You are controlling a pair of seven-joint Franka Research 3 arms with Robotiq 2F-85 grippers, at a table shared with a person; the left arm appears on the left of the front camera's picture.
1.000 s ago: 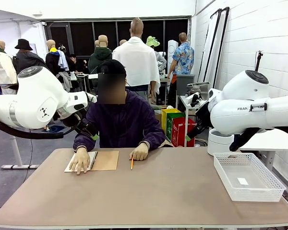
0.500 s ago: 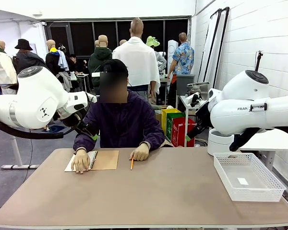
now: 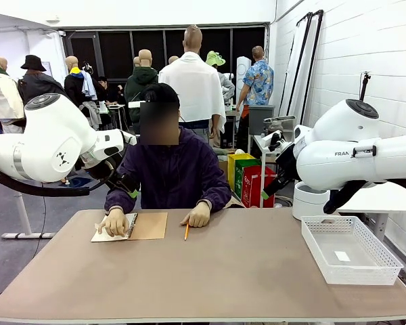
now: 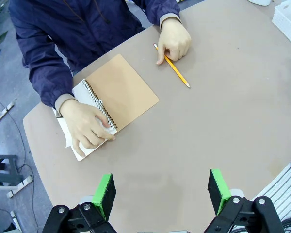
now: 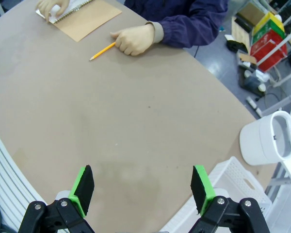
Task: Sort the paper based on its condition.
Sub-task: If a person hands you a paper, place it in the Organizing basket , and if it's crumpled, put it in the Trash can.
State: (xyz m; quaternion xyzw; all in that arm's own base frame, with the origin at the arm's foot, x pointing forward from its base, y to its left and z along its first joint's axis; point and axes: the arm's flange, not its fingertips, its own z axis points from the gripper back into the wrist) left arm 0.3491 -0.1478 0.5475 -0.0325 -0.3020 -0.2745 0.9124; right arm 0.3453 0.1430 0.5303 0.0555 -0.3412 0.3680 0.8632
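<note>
An open spiral notebook (image 4: 121, 90) with a brown cover lies at the far left of the table (image 3: 210, 277), also seen in the front view (image 3: 147, 226). A person's hand (image 4: 87, 128) presses with curled fingers on its white page (image 4: 76, 148). Whether that paper is loose or bound, I cannot tell. My left gripper (image 4: 160, 191) hangs open high above the table, nearer me than the notebook, holding nothing. My right gripper (image 5: 141, 189) is open too, high over the table's right part, with nothing between its fingers.
A yellow pencil (image 4: 172, 66) lies by the person's other hand (image 4: 174, 39). A white mesh basket (image 3: 348, 249) with a small white slip inside stands at the table's right edge. A white round bin (image 3: 310, 200) stands beyond the right corner.
The person's hand on the notebook has shifted slightly and curled its fingers on the white page. Both arms have stayed still.
</note>
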